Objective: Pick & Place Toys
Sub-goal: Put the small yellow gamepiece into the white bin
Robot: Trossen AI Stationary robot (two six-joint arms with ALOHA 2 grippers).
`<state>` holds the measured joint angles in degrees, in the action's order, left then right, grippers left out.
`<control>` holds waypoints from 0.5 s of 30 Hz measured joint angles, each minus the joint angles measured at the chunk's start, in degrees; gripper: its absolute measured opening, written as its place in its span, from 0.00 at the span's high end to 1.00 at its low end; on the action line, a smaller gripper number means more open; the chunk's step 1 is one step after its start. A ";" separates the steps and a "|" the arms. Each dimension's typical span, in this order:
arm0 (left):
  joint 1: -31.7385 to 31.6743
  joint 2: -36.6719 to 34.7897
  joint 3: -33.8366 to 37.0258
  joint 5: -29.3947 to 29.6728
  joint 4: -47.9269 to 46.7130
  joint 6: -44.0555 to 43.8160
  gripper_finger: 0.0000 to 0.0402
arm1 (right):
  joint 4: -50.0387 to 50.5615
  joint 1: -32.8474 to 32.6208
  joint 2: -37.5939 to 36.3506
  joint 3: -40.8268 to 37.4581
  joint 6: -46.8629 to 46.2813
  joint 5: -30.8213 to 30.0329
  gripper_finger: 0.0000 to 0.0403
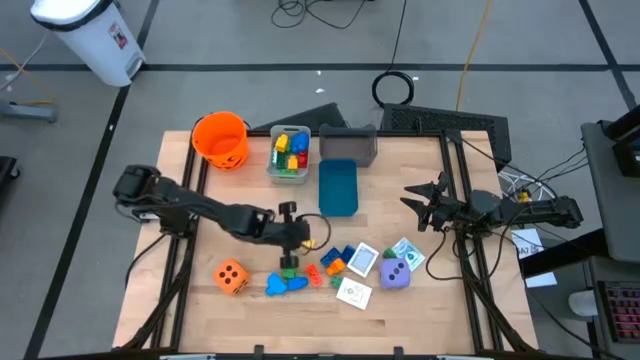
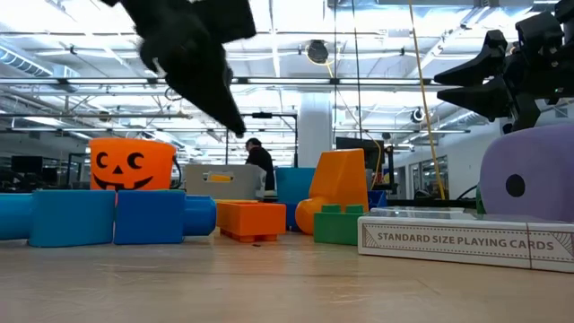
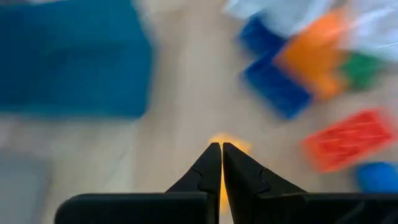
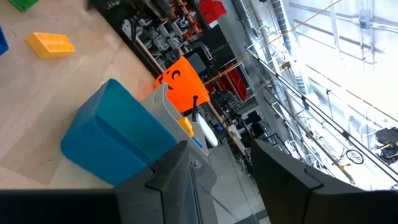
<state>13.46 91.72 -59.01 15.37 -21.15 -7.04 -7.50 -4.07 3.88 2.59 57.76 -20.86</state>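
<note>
Toys are sitting in a loose pile at the front of the wooden tabletop point(image 1: 420, 310). Left gripper point(image 1: 291, 243) is hovering right over the small multicoloured plastic blocks point(image 1: 322, 266), jaws pressed together, nothing in them. Right gripper point(image 1: 418, 198) is waiting near the right edge, jaws apart, empty.

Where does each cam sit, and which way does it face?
High: overhead, straight down; both arms, orange bucket, blue bin.
Low: table height, level into the room; purple die, playing-card box, arms overhead.
Left wrist: above the table; shut left gripper, red block.
Right wrist: past the open right gripper toward the bins.
Shared: high, low and right wrist all show the bucket.
</note>
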 joint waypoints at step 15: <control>-0.63 1.09 6.91 -1.81 11.05 -1.46 0.63 | 0.02 0.00 0.00 -0.02 0.00 -0.02 0.58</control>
<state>12.83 92.81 -52.10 13.56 -10.10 -8.51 -7.48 -4.06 3.88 2.57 57.76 -20.88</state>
